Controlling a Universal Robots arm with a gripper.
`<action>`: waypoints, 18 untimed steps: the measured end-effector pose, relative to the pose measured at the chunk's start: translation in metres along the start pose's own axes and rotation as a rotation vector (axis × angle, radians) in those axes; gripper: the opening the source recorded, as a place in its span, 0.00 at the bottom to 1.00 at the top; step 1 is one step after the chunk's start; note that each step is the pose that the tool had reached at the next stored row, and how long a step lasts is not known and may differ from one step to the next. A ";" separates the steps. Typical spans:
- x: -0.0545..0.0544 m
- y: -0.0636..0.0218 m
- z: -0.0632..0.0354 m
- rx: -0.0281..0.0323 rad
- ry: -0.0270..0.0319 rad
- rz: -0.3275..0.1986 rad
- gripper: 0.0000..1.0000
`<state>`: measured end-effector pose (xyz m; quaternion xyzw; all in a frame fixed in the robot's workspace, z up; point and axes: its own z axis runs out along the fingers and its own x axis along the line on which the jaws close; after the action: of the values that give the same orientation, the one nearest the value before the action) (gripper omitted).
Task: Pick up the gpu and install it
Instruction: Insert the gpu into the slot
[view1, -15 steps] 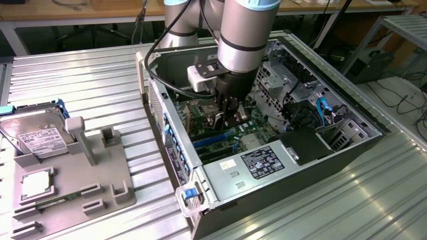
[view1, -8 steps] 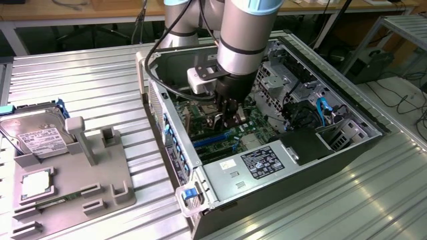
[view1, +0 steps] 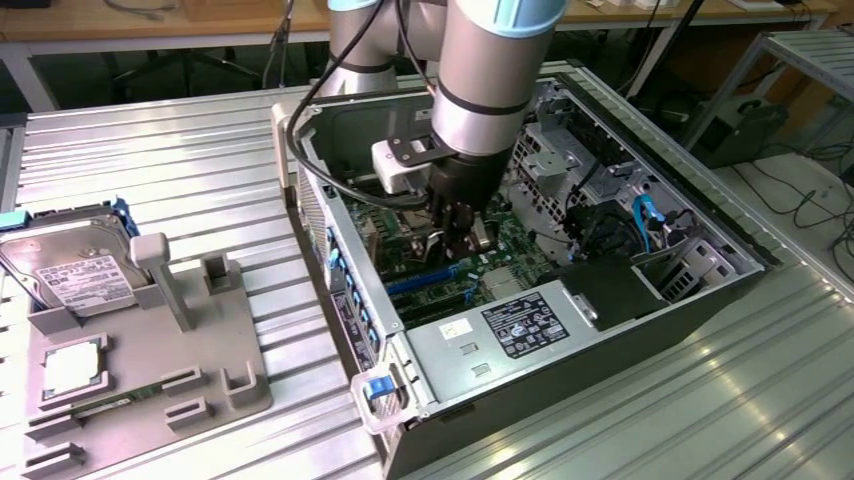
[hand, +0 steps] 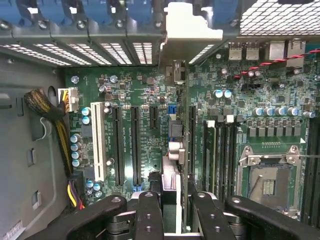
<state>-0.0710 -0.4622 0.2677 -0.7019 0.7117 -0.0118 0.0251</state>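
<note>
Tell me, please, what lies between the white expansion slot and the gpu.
In the wrist view, two long black slots and a short black slot separate the white expansion slot from the gpu.

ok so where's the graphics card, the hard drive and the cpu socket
graphics card (hand: 192, 24): wrist view, on its pale metal end bracket
hard drive (view1: 76, 275): exterior view, on its white label
cpu socket (hand: 267, 185): wrist view, on the middle of the socket
</note>
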 end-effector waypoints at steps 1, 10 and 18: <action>0.000 0.0003 0.0005 0.0000 0.0000 0.000 0.28; 0.001 0.0048 0.0090 0.0000 0.0000 0.000 0.28; 0.001 0.0065 0.0101 0.0050 -0.0001 0.000 0.28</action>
<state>-0.0770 -0.4625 0.2573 -0.7019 0.7117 -0.0136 0.0269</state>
